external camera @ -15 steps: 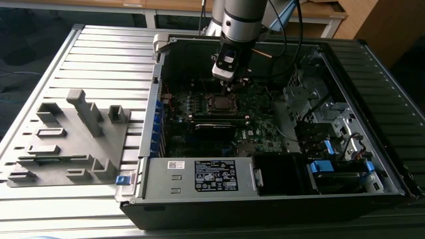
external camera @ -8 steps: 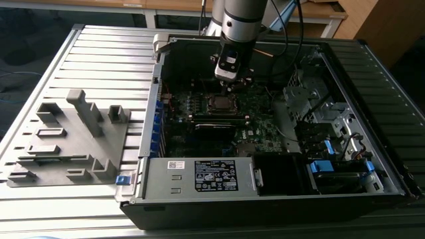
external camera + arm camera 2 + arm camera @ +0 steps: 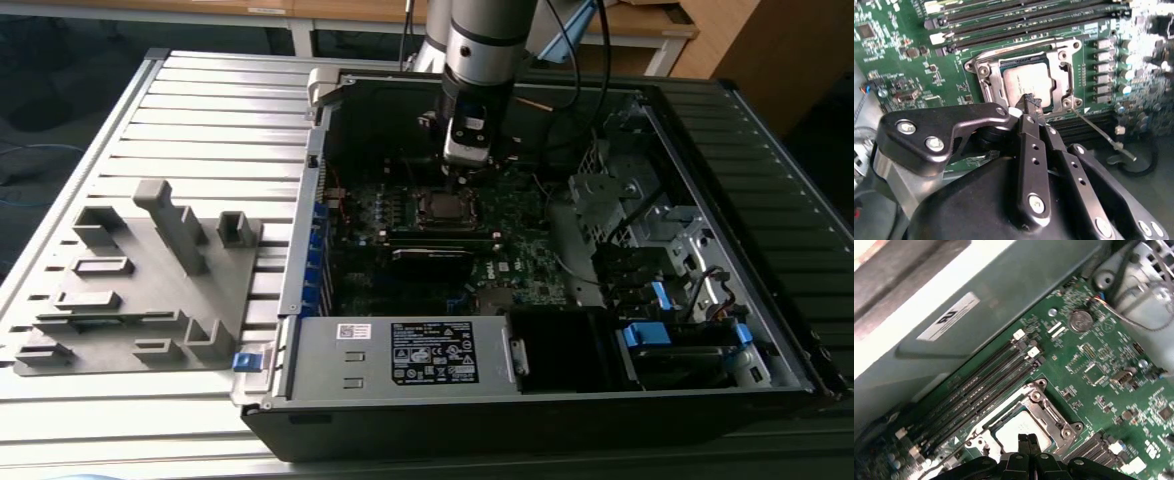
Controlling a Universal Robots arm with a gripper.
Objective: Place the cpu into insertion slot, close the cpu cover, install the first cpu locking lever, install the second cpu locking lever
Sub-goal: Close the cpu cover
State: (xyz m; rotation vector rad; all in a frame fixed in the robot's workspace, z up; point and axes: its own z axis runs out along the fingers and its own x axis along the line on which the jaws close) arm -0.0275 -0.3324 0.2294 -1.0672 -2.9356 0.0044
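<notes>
The arm reaches straight down into the open computer case. Its tool has two fingers drawn narrow, tips together and holding nothing, and hovers just over the socket. Directly beneath it, one cpu sits in the slot with the cpu cover lying flat around it. One thin wire lever sticks out loose beside the socket. Long memory slots run alongside it. Outside the case, one grey fixture rests on the slatted worktop.
</notes>
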